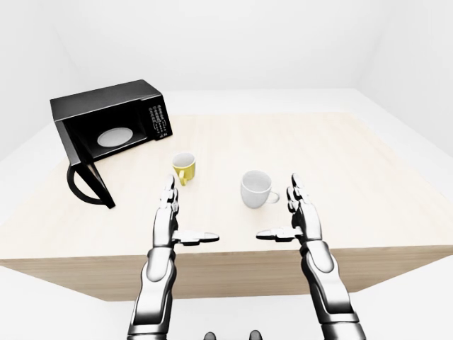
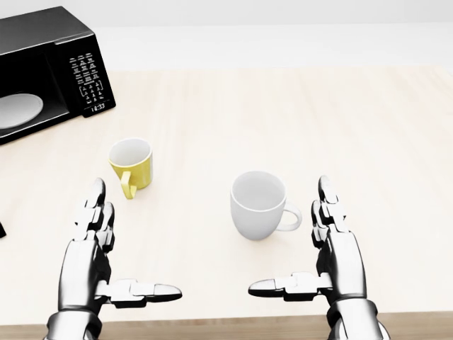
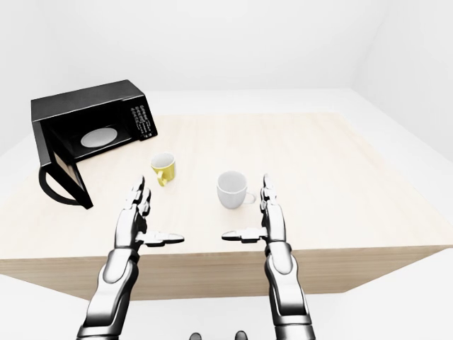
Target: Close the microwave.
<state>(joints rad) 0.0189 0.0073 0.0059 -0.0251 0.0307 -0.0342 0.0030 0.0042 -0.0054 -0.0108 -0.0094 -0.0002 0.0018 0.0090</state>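
Note:
The black microwave stands at the table's upper left in the left-eye view. Its door hangs open, swung out towards the bottom of the view, and a white plate shows inside. The keypad is on its right side. My left hand hovers open over the table's near edge, right of the door and apart from it. My right hand mirrors it, also open, thumb pointing inward. Neither hand holds anything.
A yellow mug stands between the microwave and my left hand. A white mug sits just above and between both hands. The pale wooden table stretches off to the right, with white floor and walls around it.

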